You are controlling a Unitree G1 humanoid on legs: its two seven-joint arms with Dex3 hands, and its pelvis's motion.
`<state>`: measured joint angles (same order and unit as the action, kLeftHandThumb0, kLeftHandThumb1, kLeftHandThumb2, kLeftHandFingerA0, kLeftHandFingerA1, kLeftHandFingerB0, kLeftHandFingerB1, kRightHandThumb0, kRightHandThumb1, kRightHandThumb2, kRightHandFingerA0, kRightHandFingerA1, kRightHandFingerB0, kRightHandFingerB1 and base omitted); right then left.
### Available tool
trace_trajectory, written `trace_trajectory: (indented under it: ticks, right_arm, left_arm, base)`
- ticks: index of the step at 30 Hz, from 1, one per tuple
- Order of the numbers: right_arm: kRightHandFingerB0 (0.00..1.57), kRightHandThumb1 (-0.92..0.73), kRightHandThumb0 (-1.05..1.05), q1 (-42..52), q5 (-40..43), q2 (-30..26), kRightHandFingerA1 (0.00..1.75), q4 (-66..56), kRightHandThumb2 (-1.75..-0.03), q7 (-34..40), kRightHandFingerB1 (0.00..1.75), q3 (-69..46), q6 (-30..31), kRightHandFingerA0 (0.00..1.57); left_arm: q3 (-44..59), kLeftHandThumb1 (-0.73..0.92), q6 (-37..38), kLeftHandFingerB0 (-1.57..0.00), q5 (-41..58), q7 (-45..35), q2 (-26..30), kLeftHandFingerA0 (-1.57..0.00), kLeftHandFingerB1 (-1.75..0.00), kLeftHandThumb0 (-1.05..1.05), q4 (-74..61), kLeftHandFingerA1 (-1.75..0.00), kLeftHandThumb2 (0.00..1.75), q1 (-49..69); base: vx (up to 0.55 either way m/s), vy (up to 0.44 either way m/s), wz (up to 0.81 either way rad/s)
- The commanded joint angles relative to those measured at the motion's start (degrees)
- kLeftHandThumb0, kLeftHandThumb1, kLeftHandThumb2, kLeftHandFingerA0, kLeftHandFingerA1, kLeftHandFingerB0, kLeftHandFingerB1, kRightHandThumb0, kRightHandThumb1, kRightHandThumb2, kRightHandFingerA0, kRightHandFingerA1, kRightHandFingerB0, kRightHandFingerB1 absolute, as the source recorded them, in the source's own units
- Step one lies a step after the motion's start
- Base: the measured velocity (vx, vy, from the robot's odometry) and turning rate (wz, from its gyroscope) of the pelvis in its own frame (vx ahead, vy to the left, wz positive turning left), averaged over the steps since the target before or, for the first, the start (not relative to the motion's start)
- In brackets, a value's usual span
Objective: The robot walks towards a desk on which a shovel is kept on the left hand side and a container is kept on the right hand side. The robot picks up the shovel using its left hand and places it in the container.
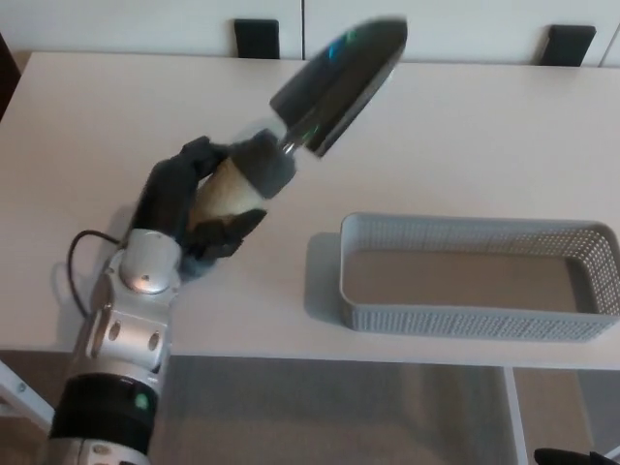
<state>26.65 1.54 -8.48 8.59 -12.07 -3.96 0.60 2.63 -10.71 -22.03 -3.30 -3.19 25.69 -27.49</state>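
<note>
- Left hand (199,208) closed around shovel (325,92) handle; blade tilted up-right, off the desk (484,136).
- Container (475,276) apart, lower right.

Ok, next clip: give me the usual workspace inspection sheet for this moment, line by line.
Surface: pale desk, bare apart from the job's things.
Shovel: shovel lifted clear of the desk, metal blade pointing up and away, handle in the left hand.
Container: grey mesh container on the desk's right side, empty, upright, near the front edge.
Clutter: nothing seen.
Hands: left hand shut on the shovel's handle; right hand not in view.
Cables: one black cable looping beside the left forearm.
Surroundings: two dark handles on white cabinet fronts behind the far edge of the desk; floor below the front edge.
</note>
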Motion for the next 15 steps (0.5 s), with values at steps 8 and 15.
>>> trace_trajectory:
  ticks: [8, 15]
  right_arm:
    - [0.48, -0.65, -0.31, -0.32, -0.75, -1.93, 0.53, 0.91, -0.59, -0.18, 0.45, 0.66, 0.17, 0.66]
    - [0.49, -0.66, -0.31, -0.03, -0.71, -2.36, 0.53, 1.46, -0.59, -1.00, 0.46, 0.98, -0.84, 0.62]
  left_arm:
    - [-18.83, 0.81, 4.41, -0.62, -3.76, -5.22, 5.30, -0.64, -1.17, -0.27, -18.83, -1.63, 0.63, 3.94]
    - [-29.44, 0.76, -1.64, -0.68, -13.33, -2.83, 8.97, -0.83, -0.53, -0.33, -19.75, -1.54, 0.66, 1.90]
  base:
    - [0.00, 0.000, 0.00]
    - [0.00, 0.000, 0.00]
